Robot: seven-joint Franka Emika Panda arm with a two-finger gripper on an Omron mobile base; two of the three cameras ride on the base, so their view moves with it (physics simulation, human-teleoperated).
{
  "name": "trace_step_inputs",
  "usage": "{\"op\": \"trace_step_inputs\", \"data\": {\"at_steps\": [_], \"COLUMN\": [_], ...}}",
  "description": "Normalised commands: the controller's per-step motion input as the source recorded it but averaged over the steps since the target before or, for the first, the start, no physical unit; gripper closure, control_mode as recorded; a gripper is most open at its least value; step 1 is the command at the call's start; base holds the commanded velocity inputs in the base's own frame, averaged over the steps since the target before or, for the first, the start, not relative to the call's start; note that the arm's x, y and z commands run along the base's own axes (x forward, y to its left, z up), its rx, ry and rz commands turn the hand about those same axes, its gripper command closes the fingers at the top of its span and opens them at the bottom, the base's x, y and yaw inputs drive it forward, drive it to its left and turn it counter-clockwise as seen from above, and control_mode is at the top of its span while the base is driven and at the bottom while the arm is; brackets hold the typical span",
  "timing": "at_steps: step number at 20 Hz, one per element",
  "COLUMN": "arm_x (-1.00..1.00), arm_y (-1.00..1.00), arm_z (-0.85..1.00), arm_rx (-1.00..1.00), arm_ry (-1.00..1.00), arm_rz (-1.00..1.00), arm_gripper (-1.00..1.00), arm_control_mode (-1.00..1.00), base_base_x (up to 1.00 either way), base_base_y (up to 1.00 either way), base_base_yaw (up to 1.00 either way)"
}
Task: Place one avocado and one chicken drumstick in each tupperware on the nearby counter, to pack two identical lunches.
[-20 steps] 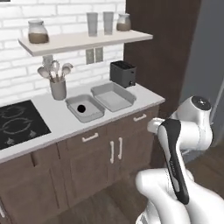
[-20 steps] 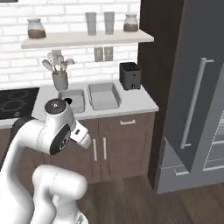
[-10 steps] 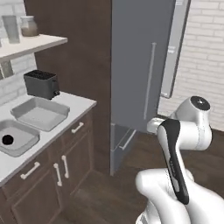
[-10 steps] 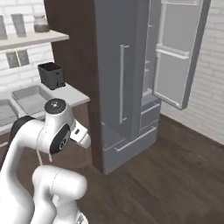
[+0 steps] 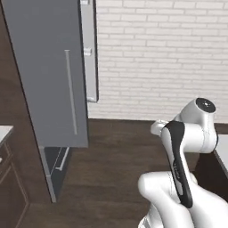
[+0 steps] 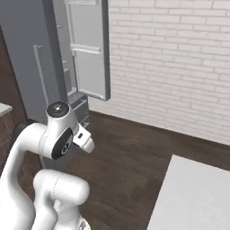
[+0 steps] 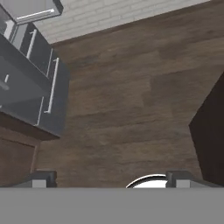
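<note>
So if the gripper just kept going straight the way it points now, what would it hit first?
Most likely the dark wood floor. The open gripper points down at bare planks, holding nothing. The grey fridge, its lower drawers shut, lies off to one side, probably clear of that line, though depth is hard to judge.

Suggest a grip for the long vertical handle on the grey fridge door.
Take the handle near mid-length, coming straight at the door face, pinching across it sideways. It is a thin upright bar, apparently standing off the flat panel, so that likely suits.
</note>
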Motion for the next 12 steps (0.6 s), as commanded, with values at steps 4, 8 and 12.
{"op": "trace_step_inputs", "data": {"at_steps": [4, 8, 12], "arm_x": [0.0, 0.0, 0.0], "arm_y": [0.0, 0.0, 0.0], "arm_z": [0.0, 0.0, 0.0], "arm_rx": [0.0, 0.0, 0.0], "arm_ry": [0.0, 0.0, 0.0], "arm_rz": [0.0, 0.0, 0.0], "arm_gripper": [-1.0, -1.0, -1.0], "arm_control_mode": [1.0, 1.0, 1.0], "base_base_x": [0.33, 0.79, 0.99], "base_base_y": [-0.56, 0.03, 0.0], "base_base_yaw": [-0.4, -0.07, 0.09]}}
